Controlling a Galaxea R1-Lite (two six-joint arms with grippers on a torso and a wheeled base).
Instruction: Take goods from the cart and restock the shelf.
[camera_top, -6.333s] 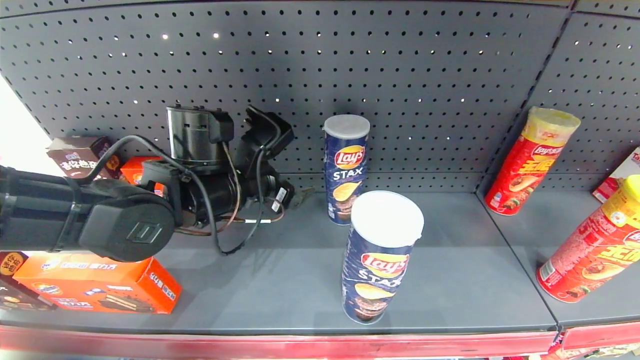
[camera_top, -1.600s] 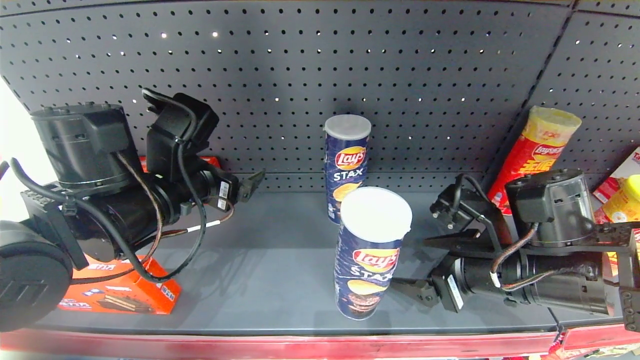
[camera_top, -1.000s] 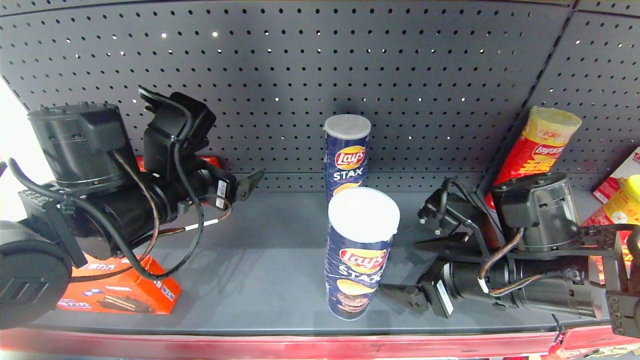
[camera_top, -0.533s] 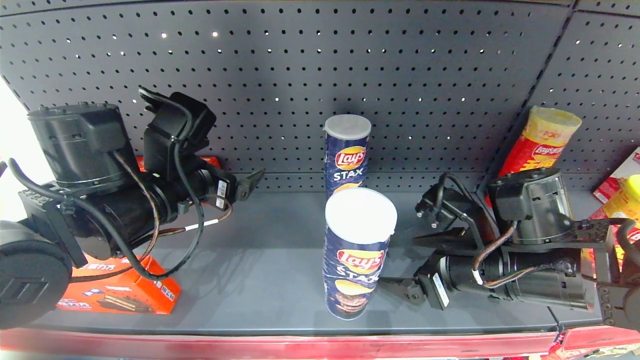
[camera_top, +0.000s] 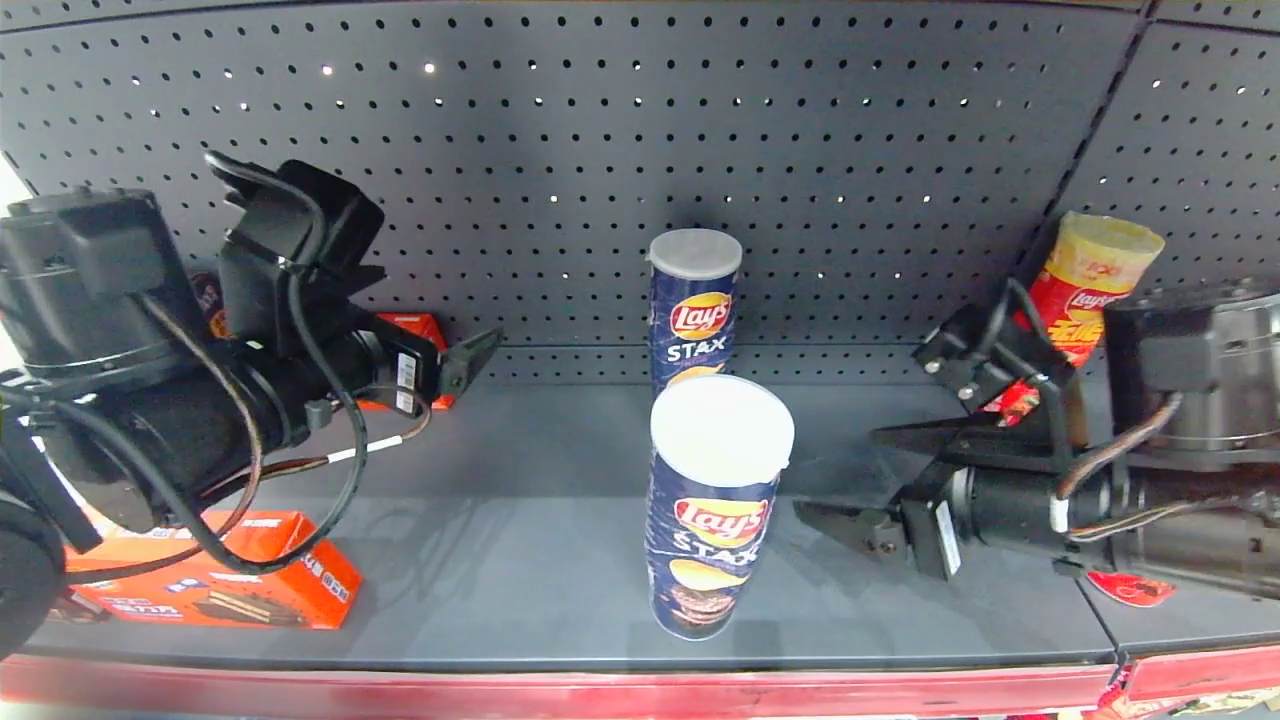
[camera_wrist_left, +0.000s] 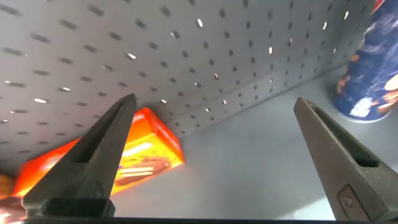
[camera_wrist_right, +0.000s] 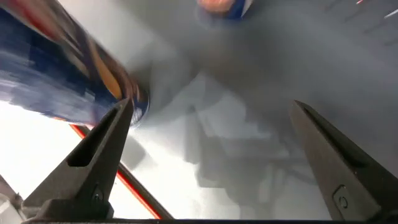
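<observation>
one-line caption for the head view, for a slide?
Restocking: front chip can and rear chip can upright in line on the grey shelf, open left gripper and right gripper flanking.

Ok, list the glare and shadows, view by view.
Head view: lit holes dot the pegboard, soft shadows on the shelf. Left wrist view: pegboard holes glow too. Right wrist view: white glare past the shelf's red edge, dark shadows across the shelf.

A dark pegboard panel (camera_top: 560, 140) forms the far wall. An orange box (camera_top: 190, 600) lies flat at near left. A smaller orange box (camera_top: 410, 325) sits far left, and a red can (camera_top: 1085, 275) sits far right.
</observation>
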